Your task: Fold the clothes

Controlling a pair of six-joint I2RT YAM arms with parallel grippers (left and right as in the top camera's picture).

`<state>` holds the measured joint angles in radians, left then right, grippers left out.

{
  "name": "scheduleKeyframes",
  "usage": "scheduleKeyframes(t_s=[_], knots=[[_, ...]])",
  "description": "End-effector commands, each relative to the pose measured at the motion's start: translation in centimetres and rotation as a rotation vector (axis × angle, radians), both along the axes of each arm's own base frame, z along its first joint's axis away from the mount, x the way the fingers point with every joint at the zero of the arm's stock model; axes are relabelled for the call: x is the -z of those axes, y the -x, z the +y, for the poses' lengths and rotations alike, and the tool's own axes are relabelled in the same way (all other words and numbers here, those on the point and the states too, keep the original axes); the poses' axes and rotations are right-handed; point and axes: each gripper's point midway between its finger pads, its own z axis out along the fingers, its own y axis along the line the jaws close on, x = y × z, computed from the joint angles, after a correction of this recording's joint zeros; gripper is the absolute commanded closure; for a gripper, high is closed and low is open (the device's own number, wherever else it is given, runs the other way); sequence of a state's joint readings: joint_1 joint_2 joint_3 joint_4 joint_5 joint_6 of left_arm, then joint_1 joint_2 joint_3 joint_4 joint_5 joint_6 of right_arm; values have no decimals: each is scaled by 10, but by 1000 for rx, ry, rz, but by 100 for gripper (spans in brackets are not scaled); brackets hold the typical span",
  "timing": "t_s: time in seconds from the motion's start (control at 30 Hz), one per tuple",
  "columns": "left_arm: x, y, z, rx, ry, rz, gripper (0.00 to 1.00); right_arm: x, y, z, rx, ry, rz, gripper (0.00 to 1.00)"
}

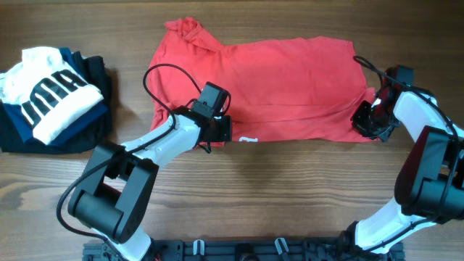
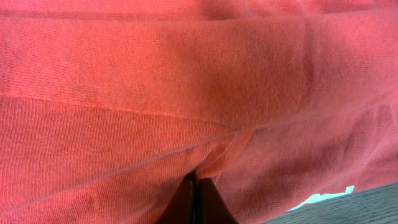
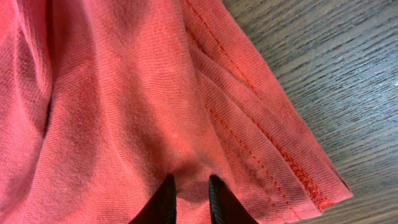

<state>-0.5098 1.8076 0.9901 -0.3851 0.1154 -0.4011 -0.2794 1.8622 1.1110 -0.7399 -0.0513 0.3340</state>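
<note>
T-shirt [image 1: 283,80], red, spread flat on counter [image 1: 290,196]: light, limp, bunches easily. Left end effector [image 1: 221,134] clamped on near hem, right end effector [image 1: 365,119] part open over the cloth; stitched hems likely grip best.

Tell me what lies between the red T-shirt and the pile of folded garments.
Only bare wooden table separates the red T-shirt from the pile of folded garments, as the overhead view shows.
</note>
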Motion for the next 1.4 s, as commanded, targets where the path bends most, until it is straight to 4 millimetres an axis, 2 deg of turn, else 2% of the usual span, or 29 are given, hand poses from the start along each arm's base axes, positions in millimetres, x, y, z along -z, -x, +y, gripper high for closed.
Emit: scheduleKeyframes(t_s=[0.0,0.13,0.23,0.37,0.6,0.8,0.9,0.93,1.03,1.07,1.1,1.17,1.37], knots=[[4,0,3,1,-23,-3,96,7,5,-1,-17,13,24,81],[-13,-8,1,-7,-12,-51,96,7,5,-2,-19,13,24,81],[-39,-25,9,-44,-45,-154,96,7,4,-2,-19,14,22,81],[-76,-52,30,-135,-122,-327,96,7,4,-2,-19,14,22,81],[-93,-80,57,-242,-113,-415,96,7,4,-2,-19,14,21,81],[-109,-101,66,-294,-73,-495,96,7,4,-2,-19,14,21,81],[-106,-99,61,-270,-38,-469,96,7,4,-2,-19,14,21,81],[-100,-89,48,-220,14,-415,96,7,4,-2,-18,14,20,81],[-88,-69,27,-141,77,-317,94,7,3,-2,-19,15,15,81],[-86,-67,27,-136,71,-306,82,7,2,-2,-18,16,14,81],[-82,-64,25,-126,61,-293,63,7,2,-2,-18,16,14,81],[-72,-61,24,-108,45,-272,42,7,3,-2,-19,16,14,81],[-36,-59,25,-84,1,-206,39,7,4,-2,-19,14,19,81]])
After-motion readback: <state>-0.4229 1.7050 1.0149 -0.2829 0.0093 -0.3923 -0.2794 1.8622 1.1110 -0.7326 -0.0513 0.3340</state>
